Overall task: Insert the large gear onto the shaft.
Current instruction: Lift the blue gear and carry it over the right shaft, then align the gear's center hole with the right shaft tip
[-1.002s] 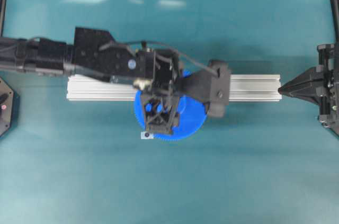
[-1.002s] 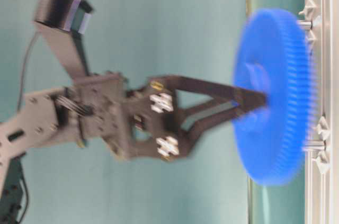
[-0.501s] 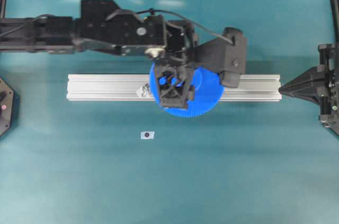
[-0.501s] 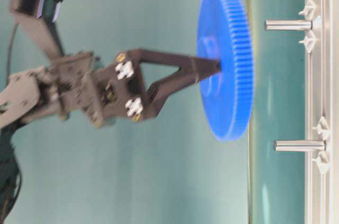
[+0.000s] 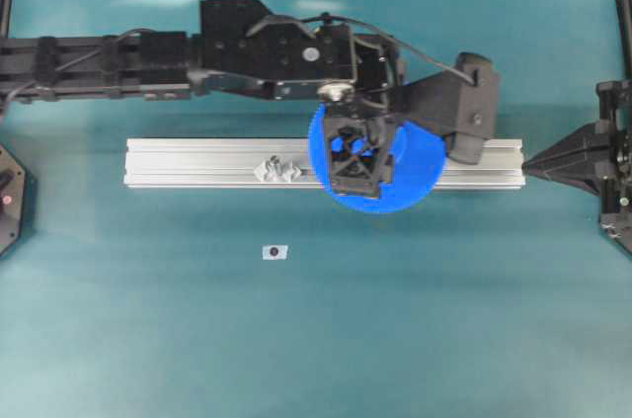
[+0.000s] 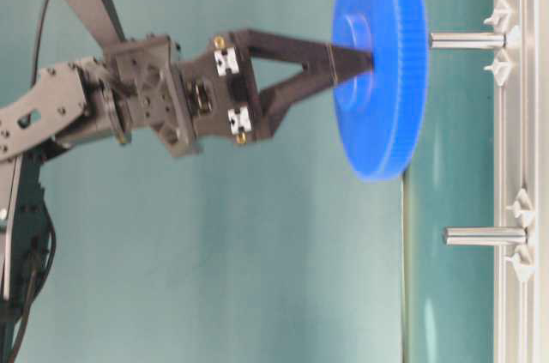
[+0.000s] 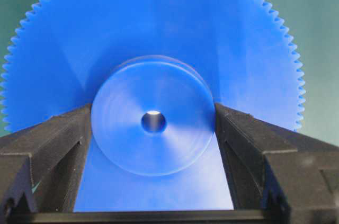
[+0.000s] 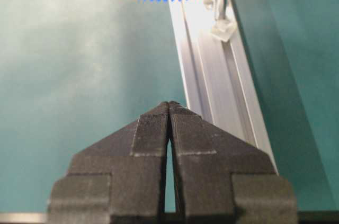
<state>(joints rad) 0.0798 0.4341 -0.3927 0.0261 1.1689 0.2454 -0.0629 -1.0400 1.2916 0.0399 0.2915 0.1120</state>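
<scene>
The large gear [image 5: 413,169] is a bright-blue toothed disc held flat in the air over the aluminium rail [image 5: 197,163]. My left gripper [image 7: 153,123] is shut on its raised hub, one finger on each side. In the table-level view the gear [image 6: 382,105] hangs just off the tip of the shaft [image 6: 467,39], a silvery pin standing on the rail. The hub is level with that pin. Something pale shows through the centre hole in the left wrist view. From overhead the gear hides the shaft. My right gripper [image 5: 525,169] is shut on nothing at the rail's right end.
A second silvery pin [image 5: 278,169] with translucent mounts stands on the rail left of the gear, also seen at table level [image 6: 485,235]. A small dark-tipped piece [image 5: 276,252] lies on the teal table in front of the rail.
My left gripper has carried the gear from the front of the rail back and to the right, over the rail, into line with the right-hand pin. The right arm has not moved.
</scene>
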